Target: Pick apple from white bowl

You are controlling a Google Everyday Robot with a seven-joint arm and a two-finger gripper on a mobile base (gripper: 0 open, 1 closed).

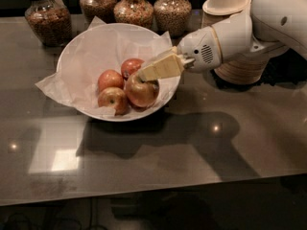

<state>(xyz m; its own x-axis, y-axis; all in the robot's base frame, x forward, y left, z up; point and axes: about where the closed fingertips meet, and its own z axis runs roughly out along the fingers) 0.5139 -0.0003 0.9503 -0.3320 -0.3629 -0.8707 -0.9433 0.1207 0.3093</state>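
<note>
The white bowl (166, 97), lined with crinkled white paper, stands on the dark table left of centre. It holds several apples. The largest, yellowish-red apple (142, 93) is at the bowl's right side, just under my gripper (145, 74). The gripper reaches in from the right over the rim, its cream fingers (160, 66) closed on the top of this apple. Three redder apples (110, 79) lie beside it to the left and behind. No sticker shows on the held apple.
Several glass jars of grains (47, 19) stand along the back edge. A stack of beige paper bowls (240, 68) sits behind my white arm at the right. The table's front edge (153, 198) runs along the bottom.
</note>
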